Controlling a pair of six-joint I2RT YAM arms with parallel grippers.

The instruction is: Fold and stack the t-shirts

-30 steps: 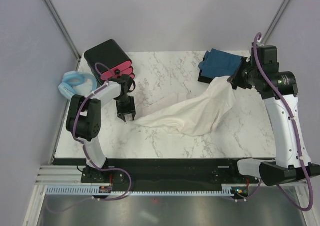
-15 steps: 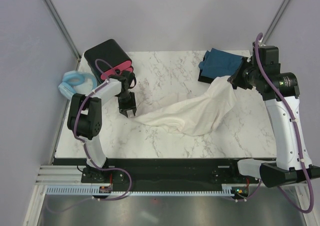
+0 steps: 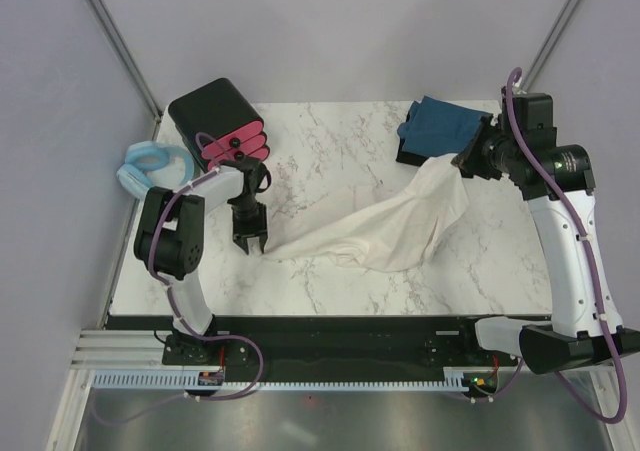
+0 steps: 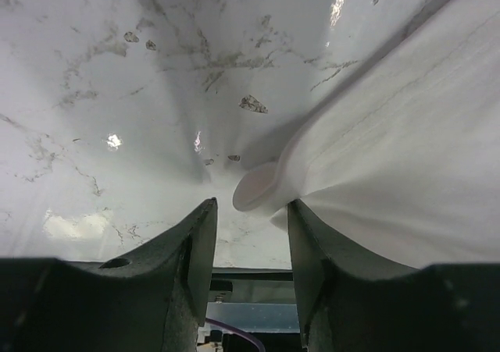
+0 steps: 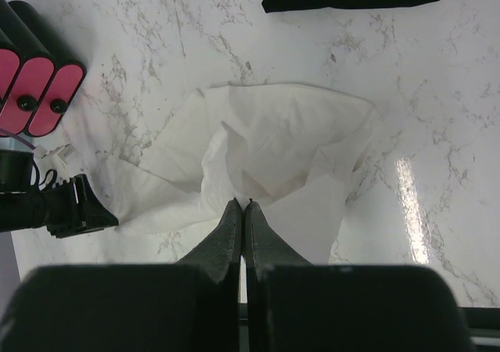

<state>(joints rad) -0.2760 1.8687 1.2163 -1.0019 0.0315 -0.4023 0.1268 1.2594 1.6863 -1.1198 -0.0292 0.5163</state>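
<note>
left gripper: jaws apart, pointing down at the bench. Not clamped on anything.
what's in the gap: the rolled corner of the white shirt sits right at the fingertips, tight up against one finger. The other finger has bare bench next to it.
right gripper: squeezed fully closed, pinching a bunch of the white shirt, which hangs from it over the far right of the bench.
white shirt: stretched in a long diagonal from the right gripper's pinch down to the left gripper, with its middle and left end lying crumpled on the bench.
blue shirt: folded at the far right corner on top of something black. Can't tell what. Neither gripper is touching it.
black box: far left corner, pink drawer fronts facing the left gripper, well clear of both shirts.
</note>
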